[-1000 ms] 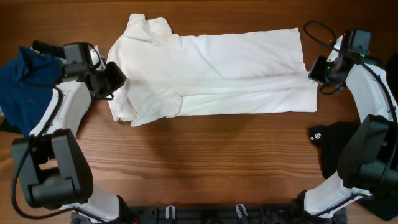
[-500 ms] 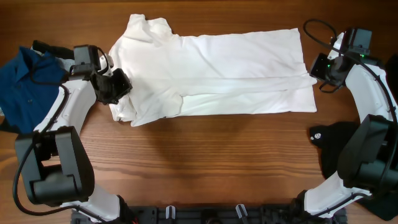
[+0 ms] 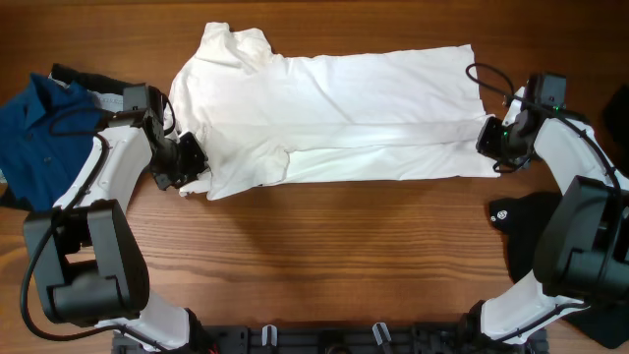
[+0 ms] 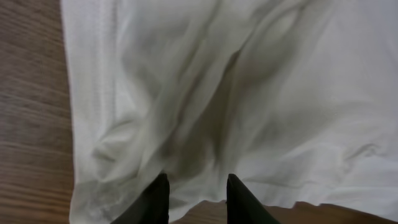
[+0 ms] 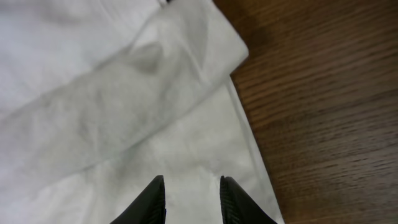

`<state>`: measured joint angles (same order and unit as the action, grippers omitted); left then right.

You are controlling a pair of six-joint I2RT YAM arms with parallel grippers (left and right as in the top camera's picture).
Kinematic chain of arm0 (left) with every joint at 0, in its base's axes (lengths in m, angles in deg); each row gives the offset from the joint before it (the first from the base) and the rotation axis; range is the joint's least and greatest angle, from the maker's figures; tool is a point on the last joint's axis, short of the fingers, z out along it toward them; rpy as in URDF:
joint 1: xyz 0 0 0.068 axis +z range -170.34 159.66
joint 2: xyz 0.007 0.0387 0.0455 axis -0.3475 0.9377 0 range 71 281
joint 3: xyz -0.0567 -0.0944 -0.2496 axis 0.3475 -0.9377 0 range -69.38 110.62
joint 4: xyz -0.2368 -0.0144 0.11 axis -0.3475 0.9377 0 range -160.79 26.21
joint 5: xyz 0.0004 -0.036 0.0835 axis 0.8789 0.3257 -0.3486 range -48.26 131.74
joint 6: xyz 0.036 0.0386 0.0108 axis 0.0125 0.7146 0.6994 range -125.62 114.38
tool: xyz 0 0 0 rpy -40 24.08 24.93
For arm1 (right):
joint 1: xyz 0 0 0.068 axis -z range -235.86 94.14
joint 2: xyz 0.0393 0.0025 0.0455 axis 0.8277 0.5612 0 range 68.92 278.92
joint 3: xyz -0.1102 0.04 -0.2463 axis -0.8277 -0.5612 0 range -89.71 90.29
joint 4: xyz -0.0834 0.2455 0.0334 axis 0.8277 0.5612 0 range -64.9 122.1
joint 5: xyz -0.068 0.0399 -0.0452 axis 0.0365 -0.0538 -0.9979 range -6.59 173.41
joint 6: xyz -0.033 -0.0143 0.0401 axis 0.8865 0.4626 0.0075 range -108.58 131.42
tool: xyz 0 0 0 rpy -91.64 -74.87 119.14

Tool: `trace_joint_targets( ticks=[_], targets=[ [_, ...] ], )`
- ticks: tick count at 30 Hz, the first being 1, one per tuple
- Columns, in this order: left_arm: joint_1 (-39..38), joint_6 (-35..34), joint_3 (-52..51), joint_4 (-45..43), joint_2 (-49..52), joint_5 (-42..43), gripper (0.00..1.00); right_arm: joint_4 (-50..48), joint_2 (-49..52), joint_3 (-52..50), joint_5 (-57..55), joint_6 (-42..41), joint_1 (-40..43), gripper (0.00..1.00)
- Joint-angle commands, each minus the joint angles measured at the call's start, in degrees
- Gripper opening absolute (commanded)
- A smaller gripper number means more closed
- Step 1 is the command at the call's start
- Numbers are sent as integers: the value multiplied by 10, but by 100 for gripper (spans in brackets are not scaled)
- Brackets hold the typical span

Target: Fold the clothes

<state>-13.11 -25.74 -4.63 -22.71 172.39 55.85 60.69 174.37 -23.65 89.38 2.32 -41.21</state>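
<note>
The clothes in play are a large white T-shirt [image 3: 334, 108] lying flat across the back of the wooden table, folded lengthwise, with its collar end at the left. My left gripper [image 3: 197, 160] sits low at the shirt's front left corner. In the left wrist view the left gripper [image 4: 196, 186] is open, its fingers straddling the shirt's rumpled edge [image 4: 186, 124]. My right gripper [image 3: 489, 143] is at the hem on the right. Seen from its wrist, the right gripper [image 5: 191, 186] stands open just over the flat cloth [image 5: 93, 93], pinching nothing.
A dark blue garment [image 3: 34, 128] lies heaped at the far left, behind the left arm. A black garment [image 3: 526, 221] lies at the right edge by the right arm's base. Bare wood [image 3: 344, 256] spans the front of the table.
The left gripper slid along the shirt's left side toward the front corner and opened. The right gripper moved in from beyond the hem onto its front part and opened.
</note>
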Motion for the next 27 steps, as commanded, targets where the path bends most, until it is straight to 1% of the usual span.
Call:
trace_joint_targets(
  ticks=[1, 6, 8, 10, 13, 15, 17, 21, 22, 24, 26, 27],
  targets=[
    [0, 4, 0, 4, 6, -64, 33, -30, 12, -31, 19, 1, -7, 29],
    [0, 4, 0, 25, 6, -66, 38, -37, 12, -39, 18, 0, -14, 29],
    [5, 3, 1, 42, 0, -94, 37, -37, 12, -39, 18, 1, -14, 29],
    [8, 3, 1, 43, -5, -102, 38, -37, 12, -39, 19, 0, -14, 29],
    [9, 3, 1, 78, -6, -77, 39, -36, 12, -39, 18, 1, -14, 28],
    [9, 3, 1, 99, -6, -58, 40, -35, 12, -39, 19, 1, -15, 23],
    [9, 3, 1, 93, -5, -58, 41, -36, 17, -39, 18, 1, -19, 20],
    [9, 3, 1, 59, -5, -59, 41, -35, 28, -39, 19, 1, -20, 19],
    [9, 3, 1, 53, -5, -63, 41, -35, 31, -39, 18, 1, -20, 17],
    [9, 3, 1, 50, -5, -63, 41, -35, 31, -39, 18, 2, -20, 15],
    [9, 3, 1, 44, -5, -65, 36, -35, 31, -39, 18, 2, -20, 14],
    [9, 3, 0, 38, -4, -65, 36, -34, 32, -39, 18, 2, -20, 14]
  ],
)
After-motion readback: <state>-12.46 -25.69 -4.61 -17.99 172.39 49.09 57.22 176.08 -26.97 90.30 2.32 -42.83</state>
